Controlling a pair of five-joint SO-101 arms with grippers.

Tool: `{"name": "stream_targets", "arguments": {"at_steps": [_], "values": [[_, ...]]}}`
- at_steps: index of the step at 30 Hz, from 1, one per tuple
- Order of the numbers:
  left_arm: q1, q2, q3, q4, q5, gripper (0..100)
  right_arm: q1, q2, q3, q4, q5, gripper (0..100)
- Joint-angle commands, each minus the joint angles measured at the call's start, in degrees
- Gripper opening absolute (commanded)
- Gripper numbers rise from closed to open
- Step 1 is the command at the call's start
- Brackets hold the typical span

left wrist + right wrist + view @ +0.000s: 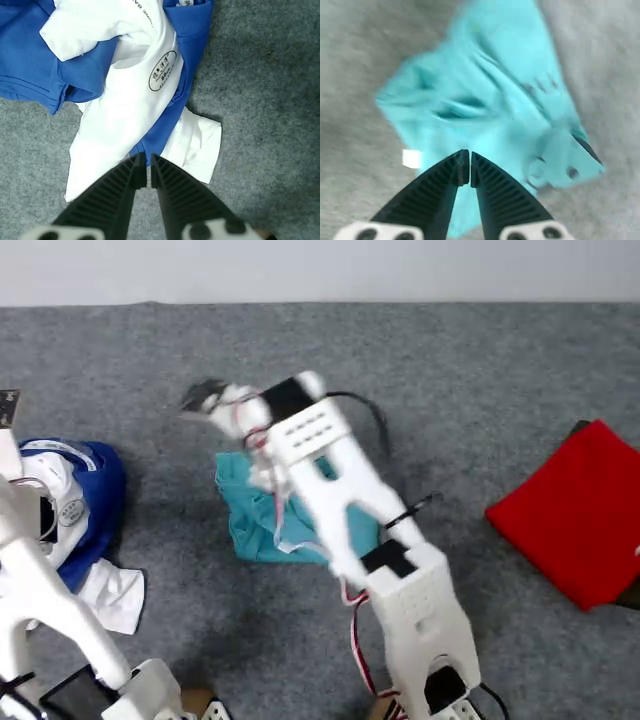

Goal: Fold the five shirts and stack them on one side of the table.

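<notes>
Shirts are being worked through one at a time, and by the look of it the teal shirt (485, 100) is the one in hand. It is lying rumpled and unfolded in the middle of the table (480, 370). The right gripper (465, 159) is moving just above it, jaws pressed together, with no cloth seen between them.

Over on the left, a blue shirt (30, 65) and a white shirt (125, 115) are lying tangled in one heap. The left gripper (145, 162) is being held over the white one, jaws all but touching and nothing caught in them.

At the far right edge, a red shirt (580, 510) is lying flat and squared off, and a dark edge is peeking out beneath it. That is probably the stack being built, so the job is judged well short of halfway.

For the next move, the right jaws are likely to need opening and lowering onto a teal corner or hem. The cloth is being judged limp and prone to bunching, so spreading is called for before any fold.
</notes>
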Motion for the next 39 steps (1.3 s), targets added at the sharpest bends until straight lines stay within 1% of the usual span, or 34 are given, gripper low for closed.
{"name": "stream_targets", "arguments": {"at_steps": [1, 3, 5, 10, 14, 18, 20, 22, 25, 29, 31, 32, 34, 36, 39], "values": [[0.4, -2.1, -0.1, 0.4, 0.4, 4, 4.6, 2.0, -0.6, -0.1, 1.6, 1.0], [0.4, -2.1, -0.1, 0.4, 0.5, 4, 4.7, 5.2, -0.6, -1.5, 1.6, 1.0], [0.4, -2.1, -0.1, 0.4, 0.5, 4, 2.7, 7.8, -0.6, -2.3, 1.5, 1.0], [0.1, -2.1, -0.2, 0.4, 0.5, 4, -6.5, 10.5, -0.6, -1.7, 1.1, 1.0], [0.0, -2.1, -0.2, 0.5, 0.5, 4, -13.4, 6.9, -2.0, 2.4, -1.0, 1.0], [0.0, -2.1, -0.2, 0.5, 0.5, 4, -15.5, 0.4, -1.8, 2.4, -1.8, 1.0], [0.0, -2.1, -0.2, 0.5, 0.5, 4, -14.5, -1.7, -1.8, 2.3, -1.7, 1.0], [0.0, -2.1, -0.2, 0.5, 0.5, 4, -11.9, -2.2, -2.0, 2.2, -1.5, 1.0], [0.0, -2.1, -0.2, 0.5, 0.5, 4, -6.8, -1.5, -2.1, 1.5, 1.7, 1.0], [0.0, -2.1, -0.2, 0.6, 0.5, 4, 0.9, 2.2, -2.2, -4.6, 2.0, 1.5], [0.0, -2.1, -0.2, 0.6, 0.5, 4, 3.6, 3.7, -2.2, -6.5, 2.0, 2.0], [0.0, -2.1, -0.2, 0.6, 0.5, 4, 4.5, 4.4, -2.2, -7.0, 2.0, 3.9], [0.0, -2.1, -0.2, 0.6, 0.5, 4, 5.5, 5.8, -2.3, -7.3, 1.8, 11.2], [0.0, -2.1, -0.2, 0.6, 0.5, 4, 5.6, 6.7, -2.3, -7.7, -1.1, 17.5], [0.0, -2.1, -0.2, 0.5, 0.5, 4, 5.6, 7.7, -2.3, -10.3, -6.2, 19.2]]}}
